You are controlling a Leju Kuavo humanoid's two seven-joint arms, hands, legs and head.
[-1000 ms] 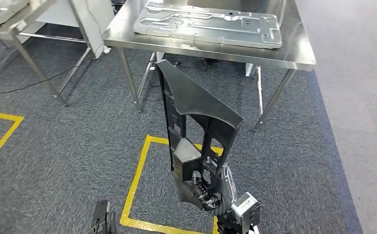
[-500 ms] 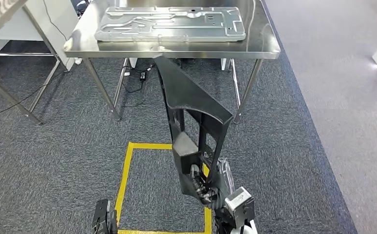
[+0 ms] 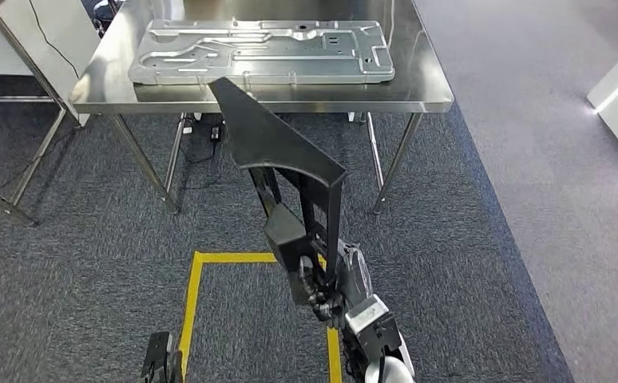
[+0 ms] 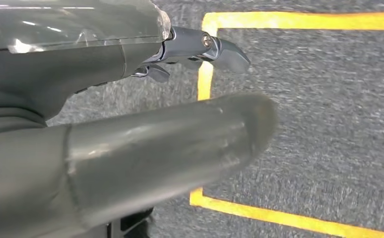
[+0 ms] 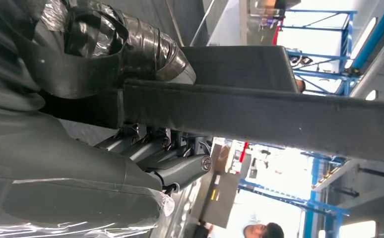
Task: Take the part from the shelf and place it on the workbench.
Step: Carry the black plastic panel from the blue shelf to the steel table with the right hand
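Observation:
A long black plastic part [image 3: 283, 163] with a triangular top and open frame stands upright in front of me, gripped at its lower end by my right hand [image 3: 326, 297]. In the right wrist view the fingers [image 5: 155, 151] wrap the black part [image 5: 259, 114] from below. Its top tip overlaps the near edge of the steel workbench [image 3: 421, 92] ahead. My left hand [image 4: 130, 124] hangs low over the carpet with its fingers apart and nothing in them; its dark tip [image 3: 160, 361] sits at the bottom of the head view.
A large grey metal panel [image 3: 262, 52] lies on the workbench and covers part of its top. A yellow taped square [image 3: 190, 299] marks the grey carpet at my feet. Another steel table's legs [image 3: 18, 171] stand at the left. A person's head [image 5: 259, 230] appears in the right wrist view.
The whole view has shifted: the camera moved, and the workbench now lies more squarely ahead and closer. The black part stays in my right hand, leaning slightly more left.

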